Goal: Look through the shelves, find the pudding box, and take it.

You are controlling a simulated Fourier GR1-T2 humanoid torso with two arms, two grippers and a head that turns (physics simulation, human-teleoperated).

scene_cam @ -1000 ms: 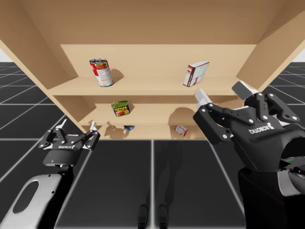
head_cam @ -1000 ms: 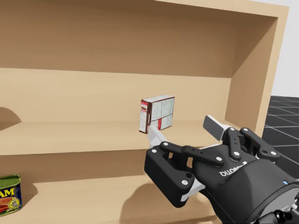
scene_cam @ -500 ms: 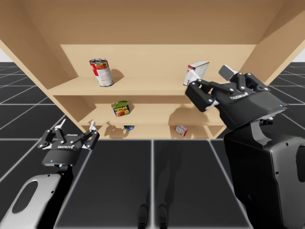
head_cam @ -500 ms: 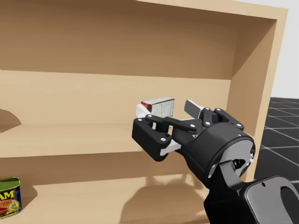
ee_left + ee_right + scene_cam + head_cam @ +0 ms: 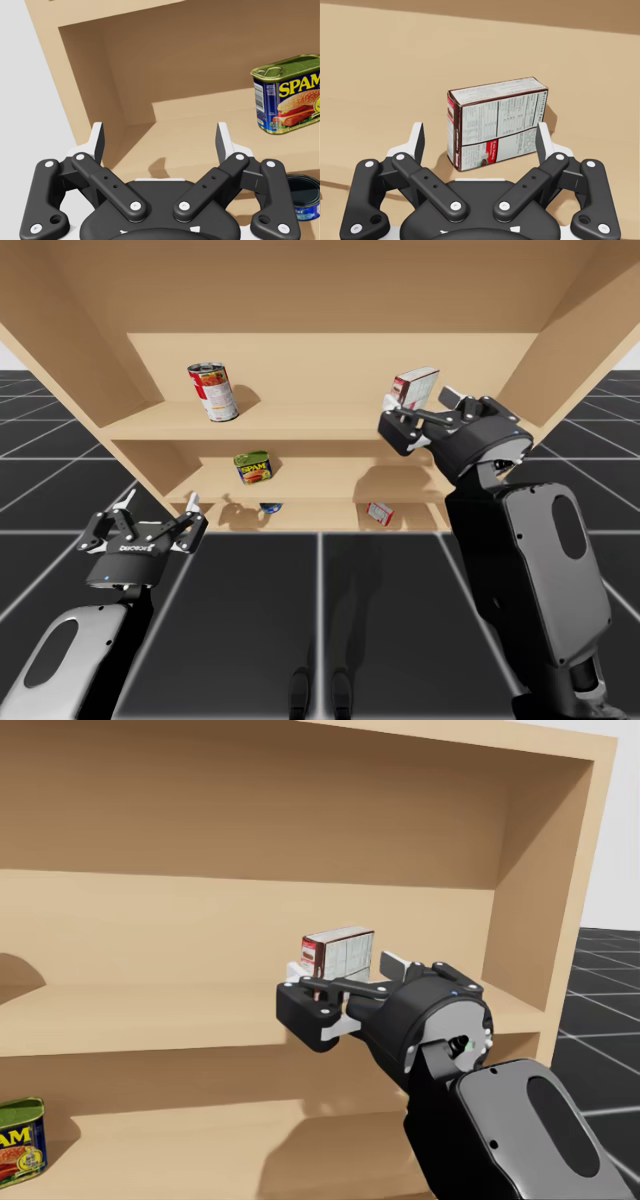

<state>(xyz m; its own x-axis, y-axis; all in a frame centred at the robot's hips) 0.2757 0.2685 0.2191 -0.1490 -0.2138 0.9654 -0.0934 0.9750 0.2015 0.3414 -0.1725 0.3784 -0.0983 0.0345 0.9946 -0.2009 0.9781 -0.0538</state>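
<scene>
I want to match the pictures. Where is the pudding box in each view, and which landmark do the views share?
High view: pudding box on the right part of the top shelf, just behind my right gripper.
Head view: pudding box at the centre, its lower part covered by that gripper.
Right wrist view: pudding box straight ahead, between the open fingers.
Shared landmark: the top shelf under it.

Right arm raised and reaching forward, right gripper (image 5: 480, 136) fingers spread wide; left arm held low, left gripper (image 5: 160, 137) fingers likewise spread wide
</scene>
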